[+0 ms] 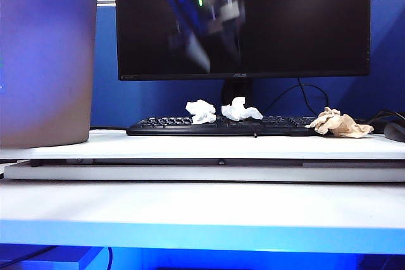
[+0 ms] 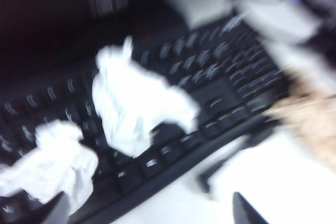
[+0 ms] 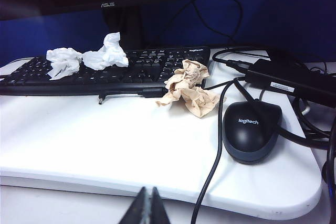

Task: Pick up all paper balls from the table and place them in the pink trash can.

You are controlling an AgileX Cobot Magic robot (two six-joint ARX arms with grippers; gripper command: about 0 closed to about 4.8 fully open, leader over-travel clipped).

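Two white crumpled paper balls (image 1: 200,111) (image 1: 240,109) on black keyboard (image 1: 190,125), one tan ball (image 1: 338,123) right, pink trash can (image 1: 44,55) left, left gripper (image 2: 147,211) fingers apart, right gripper (image 3: 145,209) fingers closed low centre.

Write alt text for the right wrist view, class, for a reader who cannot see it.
Two white paper balls lie on a black keyboard, with a tan paper ball beside it on the white table. A black mouse sits nearby; the right gripper shows shut.
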